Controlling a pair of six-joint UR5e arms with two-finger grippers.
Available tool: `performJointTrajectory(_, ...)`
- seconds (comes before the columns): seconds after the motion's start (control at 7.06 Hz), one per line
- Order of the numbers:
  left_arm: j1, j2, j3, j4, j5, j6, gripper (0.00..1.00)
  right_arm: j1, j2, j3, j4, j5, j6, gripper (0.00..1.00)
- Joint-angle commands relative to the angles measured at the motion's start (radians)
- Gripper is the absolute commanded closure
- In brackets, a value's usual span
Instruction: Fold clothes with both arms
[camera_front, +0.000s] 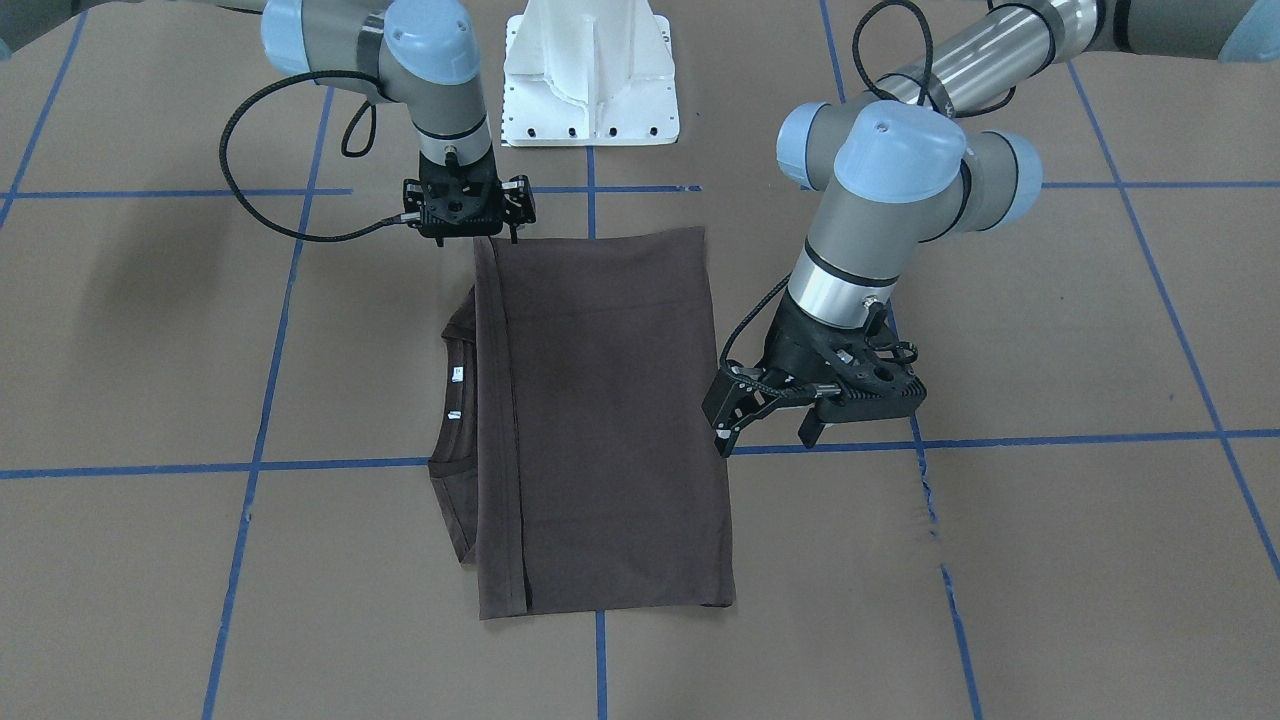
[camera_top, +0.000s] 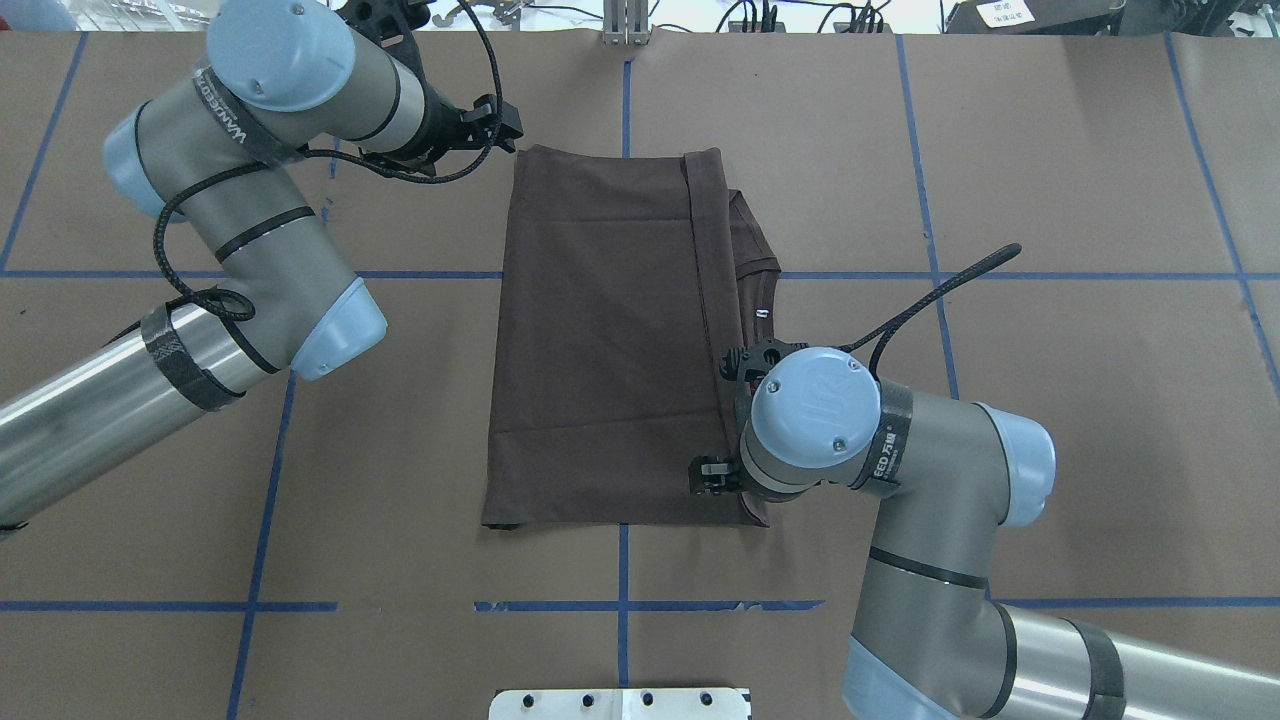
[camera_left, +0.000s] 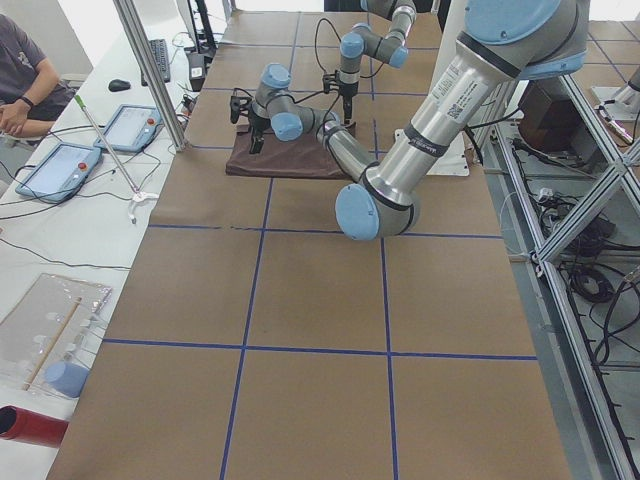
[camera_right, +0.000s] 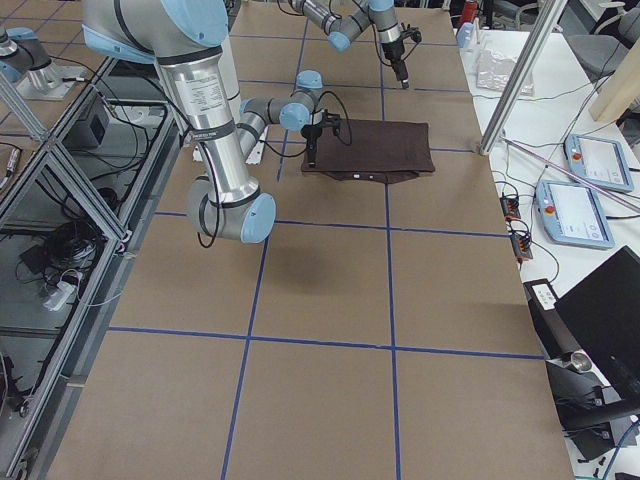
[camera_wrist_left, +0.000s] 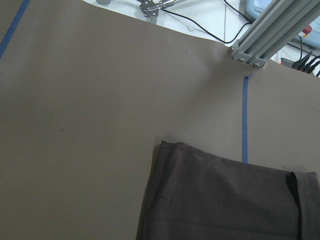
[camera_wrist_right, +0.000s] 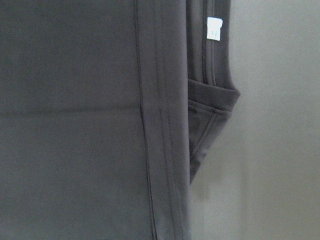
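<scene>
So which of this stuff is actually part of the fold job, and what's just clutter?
Job:
- T-shirt, partly folded
- left claw, open, beside the shirt
- right claw, over a shirt corner; open, not gripping

Clutter:
- white base
- tablet
- keyboard
- red cylinder

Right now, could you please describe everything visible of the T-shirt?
The T-shirt is dark brown, thin and soft, folded into a flat rectangle on the brown table. Its ribbed collar, with small white labels, peeks from under one long edge. The right hand stands over a corner on the robot's side; it is open, not touching it. The open left hand hangs beside the opposite edge, not holding it.
</scene>
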Motion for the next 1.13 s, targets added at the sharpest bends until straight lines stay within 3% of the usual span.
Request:
performJointTrajectory(0.0, 0.0, 0.002, -0.002, -0.002, -0.004, -0.001, 0.0, -0.022, 0.006, -0.051, -0.001, -0.006, -0.022, 0.0)
performJointTrajectory(0.99, 0.0, 0.013, 0.001, -0.018, -0.001, -0.001, 0.0, -0.012, -0.005, -0.058, -0.066, -0.006, -0.055, 0.0)
